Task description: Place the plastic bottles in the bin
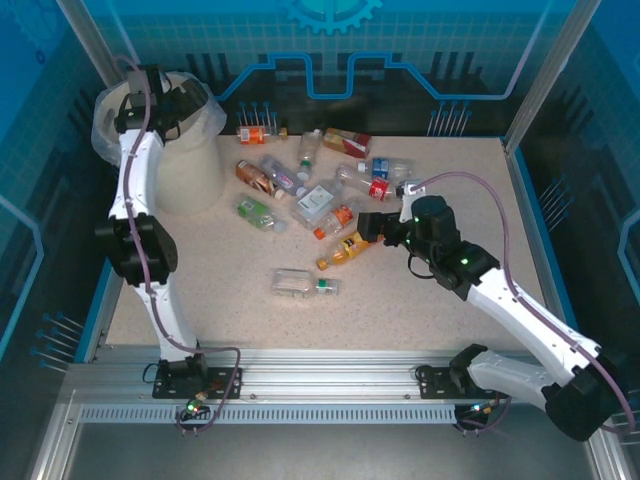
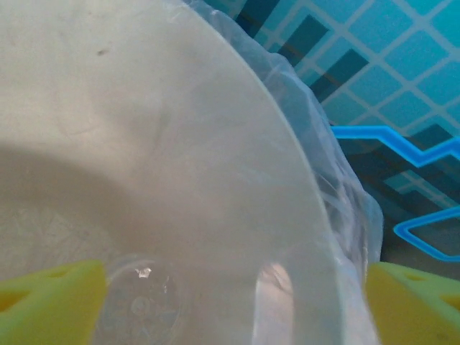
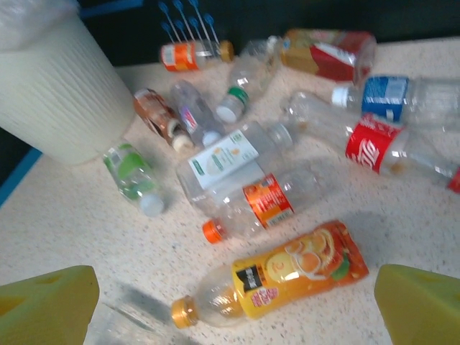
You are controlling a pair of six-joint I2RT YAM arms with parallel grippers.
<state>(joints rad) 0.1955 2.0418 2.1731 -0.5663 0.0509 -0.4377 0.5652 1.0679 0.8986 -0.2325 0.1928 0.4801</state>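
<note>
1. The left claw (image 1: pixel 152 98) hangs spread wide over the bin (image 1: pixel 190 172); a clear bottle (image 2: pixel 140 302) lies inside the bin, beneath it.
2. The right claw (image 3: pixel 233 305) is spread well above the orange juice bottle (image 3: pixel 287 277), which lies on the bench (image 1: pixel 420 300) well right of the bin.
3. The other plastic bottles (image 1: pixel 300 185) lie scattered between that bottle and the bin.

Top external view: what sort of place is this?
Probably a lab robot cell: blue printed panels in an aluminium frame, with the left arm and right arm bolted to a rail along the speckled table.
</note>
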